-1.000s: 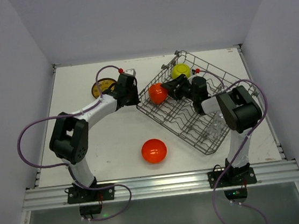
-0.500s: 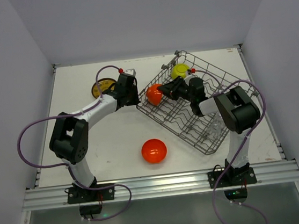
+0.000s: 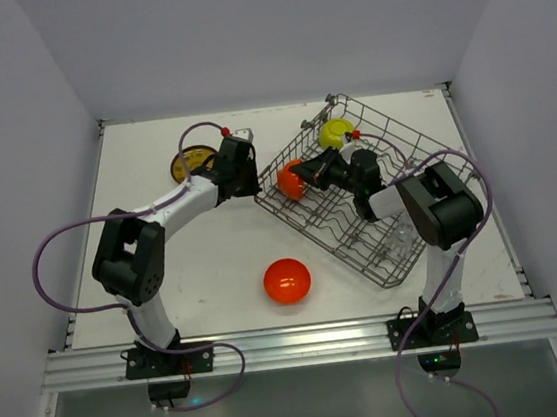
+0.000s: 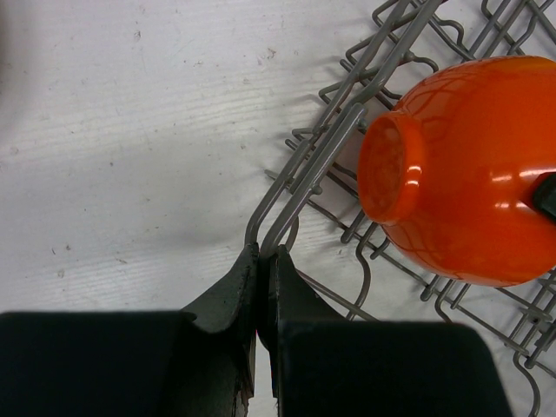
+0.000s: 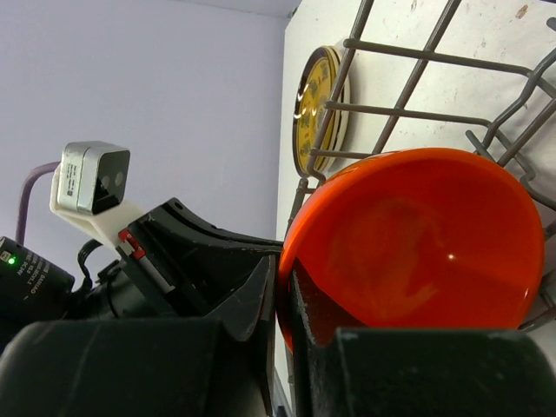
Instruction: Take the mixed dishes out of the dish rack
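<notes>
1. Top external view: the dish rack [image 3: 339,230] sits skewed on the right half of the white table [image 3: 186,279]. Its long axis runs from far-left to near-right. One corner points at the table's middle, and the opposite corner lies close to the right edge.
2. Open room is on the near-left, where the table is bare. Only the loose orange bowl [image 3: 287,280] stands there, well apart from the rack and between the two arm bases.
3. A brown-and-yellow plate [image 3: 193,163] lies flat near the far-left corner, just beyond the left arm.
4. Pale walls close in the left, far and right sides. A metal rail [image 3: 294,346] runs along the near edge.
5. The left end effector [image 4: 261,261] is pinched together on the rack's rim wire, at the corner nearest the table's middle.
6. The right end effector [image 5: 280,287] reaches across the rack from the right. It is clamped on the rim of the racked orange bowl [image 4: 469,165], one finger inside and one outside.
7. That bowl is in the rack's left corner, tipped on its side. Its foot ring faces the left arm and its mouth faces the right wrist, so its axis lies nearly level between the two end effectors.
8. A yellow-green bowl [image 3: 335,133] sits at the rack's far corner. Clear glasses [image 3: 398,240] lie toward the near end, too faint to count.
</notes>
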Tool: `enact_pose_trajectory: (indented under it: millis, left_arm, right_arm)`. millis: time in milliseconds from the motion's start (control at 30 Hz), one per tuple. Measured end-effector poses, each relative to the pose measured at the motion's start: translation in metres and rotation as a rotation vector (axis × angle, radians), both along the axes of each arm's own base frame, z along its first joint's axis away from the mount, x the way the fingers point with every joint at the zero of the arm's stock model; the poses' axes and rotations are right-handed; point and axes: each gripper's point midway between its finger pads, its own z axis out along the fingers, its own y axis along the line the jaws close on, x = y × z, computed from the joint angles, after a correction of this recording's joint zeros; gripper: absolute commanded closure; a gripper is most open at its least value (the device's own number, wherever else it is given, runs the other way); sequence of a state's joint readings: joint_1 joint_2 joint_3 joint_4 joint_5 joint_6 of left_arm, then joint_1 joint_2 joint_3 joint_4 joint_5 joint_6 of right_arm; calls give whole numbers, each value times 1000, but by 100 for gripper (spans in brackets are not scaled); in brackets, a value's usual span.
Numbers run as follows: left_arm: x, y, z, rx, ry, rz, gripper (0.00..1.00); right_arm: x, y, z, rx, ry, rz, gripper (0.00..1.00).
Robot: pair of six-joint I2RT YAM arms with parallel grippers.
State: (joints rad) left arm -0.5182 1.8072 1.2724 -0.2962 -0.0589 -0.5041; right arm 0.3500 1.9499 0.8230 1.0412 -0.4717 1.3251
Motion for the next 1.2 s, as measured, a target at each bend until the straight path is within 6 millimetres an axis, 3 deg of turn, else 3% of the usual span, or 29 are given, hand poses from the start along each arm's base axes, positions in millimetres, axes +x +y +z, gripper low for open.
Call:
enact_pose_trajectory:
  millis: [200, 267, 367, 533, 633, 733, 833, 1100, 1200]
  left_arm:
    - [0, 0, 0, 0, 0, 0, 100]
    - [0, 0, 0, 0, 0, 0, 100]
    - [0, 0, 0, 0, 0, 0, 100]
    - [0, 0, 0, 0, 0, 0, 100]
    - [0, 0, 0, 0, 0, 1, 100]
    - [0, 0, 0, 0, -1, 1, 100]
    - [0, 0, 0, 0, -1, 1, 100]
    - [0, 0, 1, 0, 0, 1, 100]
    - [0, 0, 1, 0, 0, 1, 100]
  right_arm:
    - [-1, -1, 3, -7, -12, 0, 100]
    - [-4, -2, 13, -14, -36, 2, 100]
    - [-13, -6, 46, -26, -124, 7, 100]
    - [-42, -11, 131, -98, -411, 30, 100]
    - [-65, -1, 153, -214, -529, 63, 100]
    - [-98, 23, 151, -362, -600, 130, 100]
    - [-139, 40, 136, -495, -641, 229, 100]
    - [-231, 50, 107, -778, -774, 434, 100]
    - [-253, 52, 88, -892, -783, 537, 100]
